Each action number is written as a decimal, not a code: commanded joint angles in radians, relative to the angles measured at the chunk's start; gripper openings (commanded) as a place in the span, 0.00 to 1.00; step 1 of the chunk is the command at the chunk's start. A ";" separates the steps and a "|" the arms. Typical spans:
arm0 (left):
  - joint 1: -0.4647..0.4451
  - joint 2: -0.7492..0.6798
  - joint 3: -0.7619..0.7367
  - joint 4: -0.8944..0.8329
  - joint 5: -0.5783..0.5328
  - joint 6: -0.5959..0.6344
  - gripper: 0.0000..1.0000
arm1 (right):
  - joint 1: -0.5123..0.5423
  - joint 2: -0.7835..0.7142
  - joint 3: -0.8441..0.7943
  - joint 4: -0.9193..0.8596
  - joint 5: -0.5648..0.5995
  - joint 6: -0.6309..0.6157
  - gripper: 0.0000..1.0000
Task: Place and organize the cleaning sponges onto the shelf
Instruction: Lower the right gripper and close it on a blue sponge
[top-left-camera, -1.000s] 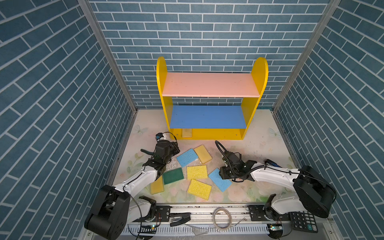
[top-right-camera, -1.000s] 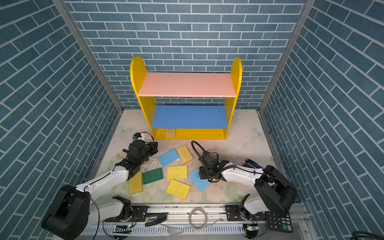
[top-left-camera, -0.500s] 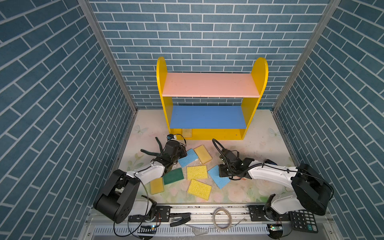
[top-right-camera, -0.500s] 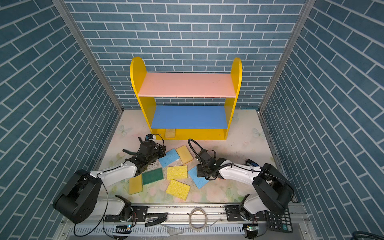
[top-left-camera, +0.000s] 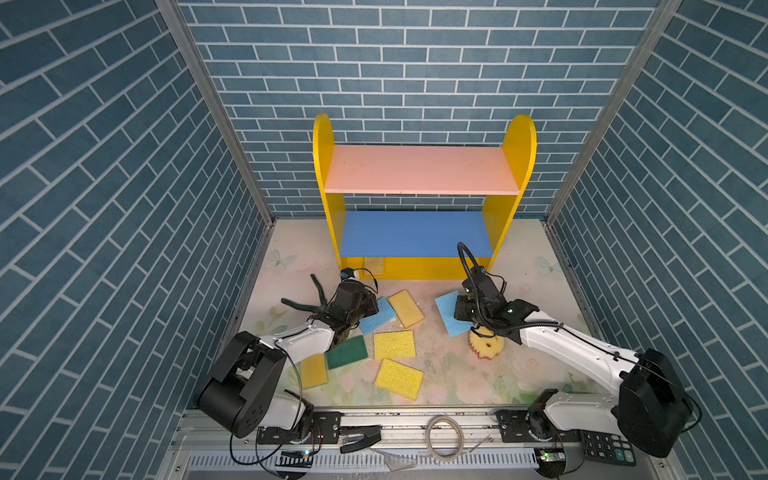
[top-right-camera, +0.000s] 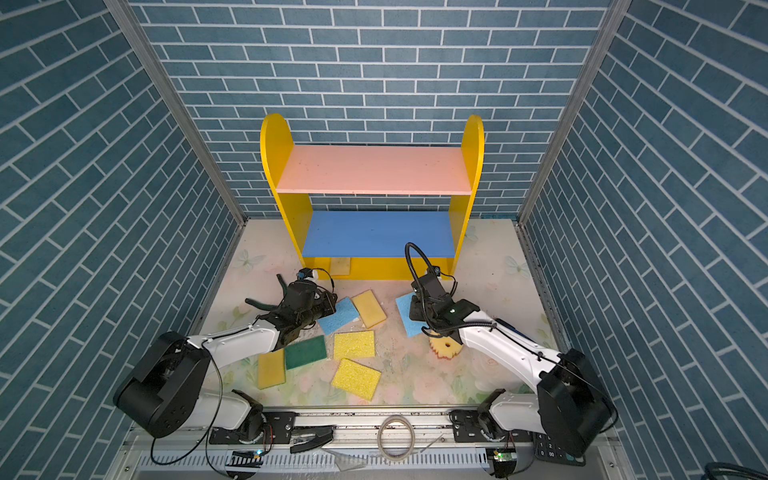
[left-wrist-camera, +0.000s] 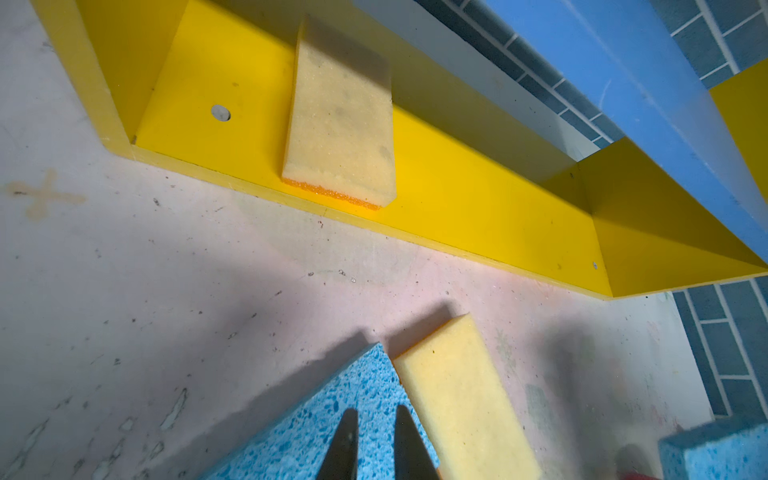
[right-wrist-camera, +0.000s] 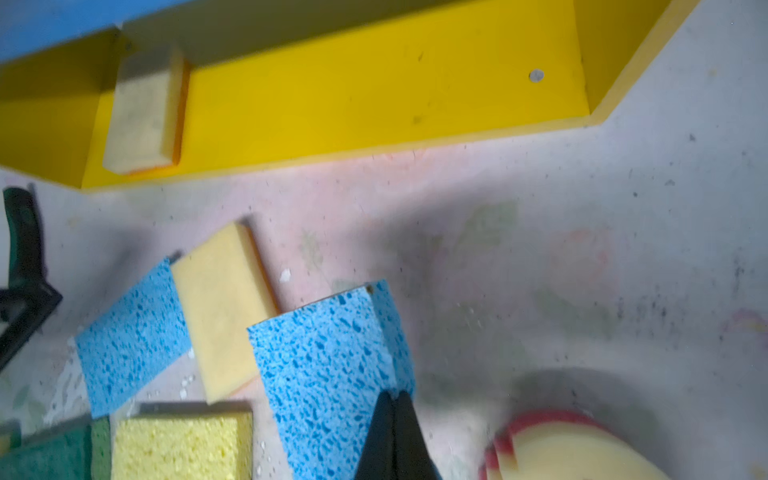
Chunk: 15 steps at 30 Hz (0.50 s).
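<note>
Since a second ago, my right gripper (right-wrist-camera: 392, 401) had gone from apart to pressed together on an edge of the blue sponge (top-left-camera: 446, 312) and carried it toward the shelf (top-left-camera: 415, 269). The round sponge (top-left-camera: 486, 347), hidden under my right arm before, now showed. My left gripper (left-wrist-camera: 377, 419) had swung in over the other blue sponge (left-wrist-camera: 316, 424). Judged: one sponge secured for the shelf, a second pick only starting.

Nearest lay four loose sponges: two yellow sponges (top-left-camera: 395, 344), a green sponge (top-left-camera: 347, 352) and a yellow-orange sponge (top-left-camera: 314, 370) partly under my left arm. Beyond came the round sponge, then both blue ones with a tan sponge (top-left-camera: 405, 308) between them. Farthest stood the shelf, its bottom board carrying one pale sponge (left-wrist-camera: 340, 120); the blue and pink boards carried nothing.

Top views hid how either gripper's jaws stood. Left wrist view showed my fingers (left-wrist-camera: 347, 449) with a narrow gap over the other blue sponge; clamped or hovering, I could not tell. Right wrist view, blurred, showed the jaws shut on the blue sponge's edge.
</note>
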 joint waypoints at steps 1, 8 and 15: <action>-0.004 -0.059 -0.023 -0.032 -0.042 0.010 0.19 | 0.001 0.083 0.096 0.062 0.009 -0.025 0.00; -0.003 -0.131 -0.045 -0.112 -0.084 0.030 0.20 | 0.002 0.200 0.162 0.142 0.047 -0.041 0.00; 0.001 -0.179 -0.063 -0.155 -0.118 0.033 0.22 | 0.001 0.311 0.225 0.266 0.065 -0.013 0.00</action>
